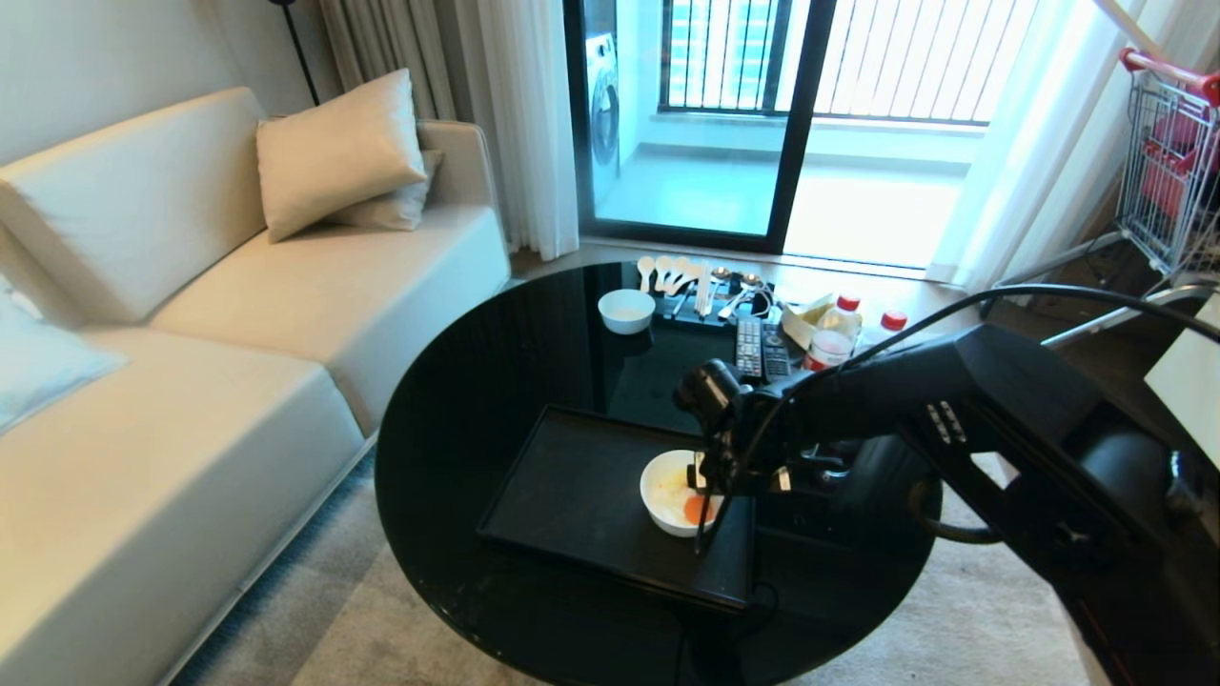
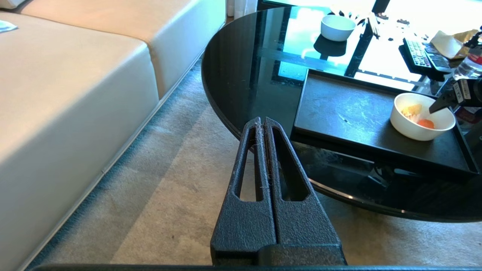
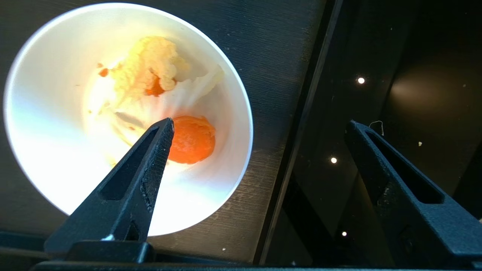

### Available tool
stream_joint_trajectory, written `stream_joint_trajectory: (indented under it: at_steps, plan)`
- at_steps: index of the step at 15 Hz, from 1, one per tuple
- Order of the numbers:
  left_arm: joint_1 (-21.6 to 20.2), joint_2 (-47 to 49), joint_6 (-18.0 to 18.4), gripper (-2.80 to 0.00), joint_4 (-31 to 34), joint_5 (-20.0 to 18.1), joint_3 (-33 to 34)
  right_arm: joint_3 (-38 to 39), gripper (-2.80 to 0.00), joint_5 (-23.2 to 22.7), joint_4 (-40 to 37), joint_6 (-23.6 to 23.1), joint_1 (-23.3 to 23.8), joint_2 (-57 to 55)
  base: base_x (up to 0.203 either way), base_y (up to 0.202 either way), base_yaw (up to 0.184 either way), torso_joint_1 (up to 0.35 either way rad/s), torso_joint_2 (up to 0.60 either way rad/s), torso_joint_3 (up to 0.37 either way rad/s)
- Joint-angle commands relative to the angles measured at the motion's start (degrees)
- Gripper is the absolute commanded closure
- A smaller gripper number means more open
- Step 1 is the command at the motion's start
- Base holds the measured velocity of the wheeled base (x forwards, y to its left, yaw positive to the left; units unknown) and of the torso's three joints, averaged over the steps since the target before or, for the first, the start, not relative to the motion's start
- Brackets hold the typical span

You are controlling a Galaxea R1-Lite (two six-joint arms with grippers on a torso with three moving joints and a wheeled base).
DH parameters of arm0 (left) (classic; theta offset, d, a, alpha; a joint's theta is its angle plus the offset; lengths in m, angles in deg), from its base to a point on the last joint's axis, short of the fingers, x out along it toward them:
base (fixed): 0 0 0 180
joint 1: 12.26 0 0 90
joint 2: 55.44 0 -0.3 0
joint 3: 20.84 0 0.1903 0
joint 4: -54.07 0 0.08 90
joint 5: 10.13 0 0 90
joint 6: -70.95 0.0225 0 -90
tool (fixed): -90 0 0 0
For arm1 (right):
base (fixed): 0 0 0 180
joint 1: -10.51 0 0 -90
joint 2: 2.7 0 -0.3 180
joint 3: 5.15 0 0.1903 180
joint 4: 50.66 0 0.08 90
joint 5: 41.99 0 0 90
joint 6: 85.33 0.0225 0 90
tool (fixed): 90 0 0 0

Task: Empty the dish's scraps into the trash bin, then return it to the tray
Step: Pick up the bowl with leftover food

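Right wrist view: bowl (image 3: 49, 143) sits on the black tray (image 3: 271, 49) at its right end, scraps (image 3: 158, 86) and orange piece inside. Right gripper (image 3: 260, 126) hangs above it, fingers wide apart, one finger (image 3: 150, 165) over the bowl, the other past the tray rim over the glass table (image 3: 414, 75). Nothing held. Left gripper (image 2: 263, 124) is pressed together, off the table edge over the carpet (image 2: 158, 180), beside the sofa (image 2: 75, 75).

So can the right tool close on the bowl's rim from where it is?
Probably yes. The right tool is open over the bowl, one finger inside above the scraps, the other outside past the tray edge. Nothing blocks the rim.
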Motion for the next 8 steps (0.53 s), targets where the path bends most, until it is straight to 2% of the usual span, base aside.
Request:
stream_joint_trajectory:
  at_steps: [1, 7, 8]
  plan:
    - [0.00, -0.02, -0.06, 0.00, -0.02, 0.05, 0.00, -0.21, -2.80, 0.23, 0.11, 0.17, 0.05, -1.13, 0.000, 0.000, 0.000, 0.000, 0.00, 0.000]
    - [0.00, -0.02, -0.06, 0.00, -0.02, 0.05, 0.00, -4.10, -2.80, 0.26, -0.23, 0.17, 0.38, -3.36, 0.000, 0.000, 0.000, 0.000, 0.00, 0.000]
    - [0.00, -0.02, -0.06, 0.00, -0.02, 0.05, 0.00, -4.85, 0.00, 0.23, -0.42, 0.17, 0.36, -3.70, 0.000, 0.000, 0.000, 0.000, 0.00, 0.000]
